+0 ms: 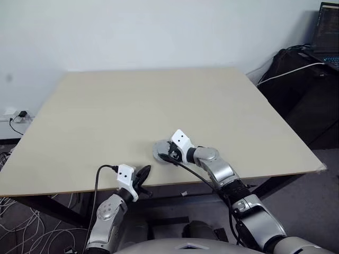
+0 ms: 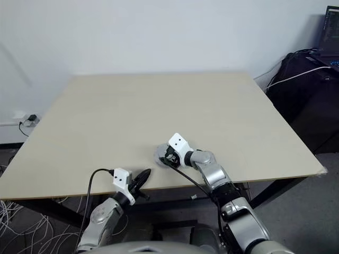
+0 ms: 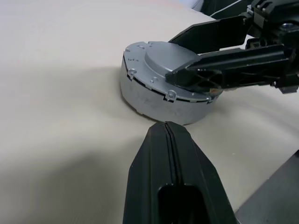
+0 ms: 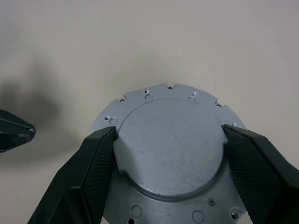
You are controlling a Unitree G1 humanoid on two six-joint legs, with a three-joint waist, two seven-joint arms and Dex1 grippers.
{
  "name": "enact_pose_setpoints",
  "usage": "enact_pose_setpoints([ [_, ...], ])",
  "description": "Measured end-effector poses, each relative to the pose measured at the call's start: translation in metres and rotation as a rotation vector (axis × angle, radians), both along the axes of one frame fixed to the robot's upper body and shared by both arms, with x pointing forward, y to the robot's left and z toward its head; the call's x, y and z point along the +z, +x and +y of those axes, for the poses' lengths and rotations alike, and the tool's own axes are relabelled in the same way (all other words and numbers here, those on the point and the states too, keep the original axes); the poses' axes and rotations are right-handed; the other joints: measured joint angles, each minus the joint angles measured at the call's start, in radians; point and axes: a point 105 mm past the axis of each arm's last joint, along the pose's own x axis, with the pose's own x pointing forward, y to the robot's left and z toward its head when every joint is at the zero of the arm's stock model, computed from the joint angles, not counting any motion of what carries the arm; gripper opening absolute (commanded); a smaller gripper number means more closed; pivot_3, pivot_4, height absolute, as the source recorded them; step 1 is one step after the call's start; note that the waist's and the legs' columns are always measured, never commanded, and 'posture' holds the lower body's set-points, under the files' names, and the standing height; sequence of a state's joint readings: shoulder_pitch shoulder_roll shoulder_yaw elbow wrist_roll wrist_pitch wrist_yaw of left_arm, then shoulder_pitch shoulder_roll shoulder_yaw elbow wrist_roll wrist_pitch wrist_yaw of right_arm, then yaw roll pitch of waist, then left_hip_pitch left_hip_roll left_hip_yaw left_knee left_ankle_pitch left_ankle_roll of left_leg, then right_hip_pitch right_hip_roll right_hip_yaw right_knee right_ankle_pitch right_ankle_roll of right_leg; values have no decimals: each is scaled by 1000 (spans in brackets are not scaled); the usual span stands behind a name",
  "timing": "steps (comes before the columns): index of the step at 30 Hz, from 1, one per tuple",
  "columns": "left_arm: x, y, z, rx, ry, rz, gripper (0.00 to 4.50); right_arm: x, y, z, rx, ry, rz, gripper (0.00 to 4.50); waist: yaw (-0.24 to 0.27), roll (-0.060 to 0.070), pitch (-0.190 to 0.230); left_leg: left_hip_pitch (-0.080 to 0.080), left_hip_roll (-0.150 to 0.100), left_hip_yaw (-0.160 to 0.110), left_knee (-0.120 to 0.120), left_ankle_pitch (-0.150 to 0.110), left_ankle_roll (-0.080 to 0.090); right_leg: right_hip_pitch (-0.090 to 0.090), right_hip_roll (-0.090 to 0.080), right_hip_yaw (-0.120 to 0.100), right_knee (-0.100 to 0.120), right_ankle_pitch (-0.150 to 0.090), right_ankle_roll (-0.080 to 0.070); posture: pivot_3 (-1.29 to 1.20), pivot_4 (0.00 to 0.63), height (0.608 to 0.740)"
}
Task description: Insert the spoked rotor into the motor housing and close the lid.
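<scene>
Right wrist view, right pincer (image 4: 169,140) gripping lid's (image 4: 170,149) raised centre, left pincer (image 3: 169,135) closed.

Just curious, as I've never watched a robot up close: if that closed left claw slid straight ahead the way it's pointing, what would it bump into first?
Most likely the round silver metal case on the table. The left gripper, fingers shut, points at its side wall, though it may be aimed slightly off.

- Pale wood table (image 1: 159,100), dark legs, set vs plain white wall (image 1: 159,32).
- Grey floor (image 1: 312,211) at right; white cables (image 1: 21,233) piled on the floor at left.
- Wall socket w/ plug (image 1: 20,115), left.
- Black bags (image 1: 296,79) + laptop screen (image 1: 326,26) far right.
</scene>
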State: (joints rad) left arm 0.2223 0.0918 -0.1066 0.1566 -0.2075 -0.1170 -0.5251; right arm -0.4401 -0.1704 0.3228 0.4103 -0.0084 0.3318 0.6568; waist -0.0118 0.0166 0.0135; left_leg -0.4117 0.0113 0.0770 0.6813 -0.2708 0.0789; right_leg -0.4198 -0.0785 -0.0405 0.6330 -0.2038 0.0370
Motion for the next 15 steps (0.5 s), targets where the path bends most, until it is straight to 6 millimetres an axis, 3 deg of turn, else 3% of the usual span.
enact_pose_setpoints([
  [15,1,1,0,0,-1,-3,0,1,5,0,-58,-6,104,3298,1,4,-5,0,0,-1,0,0,0,1,-2,-1,0,0,0,0,0,740],
])
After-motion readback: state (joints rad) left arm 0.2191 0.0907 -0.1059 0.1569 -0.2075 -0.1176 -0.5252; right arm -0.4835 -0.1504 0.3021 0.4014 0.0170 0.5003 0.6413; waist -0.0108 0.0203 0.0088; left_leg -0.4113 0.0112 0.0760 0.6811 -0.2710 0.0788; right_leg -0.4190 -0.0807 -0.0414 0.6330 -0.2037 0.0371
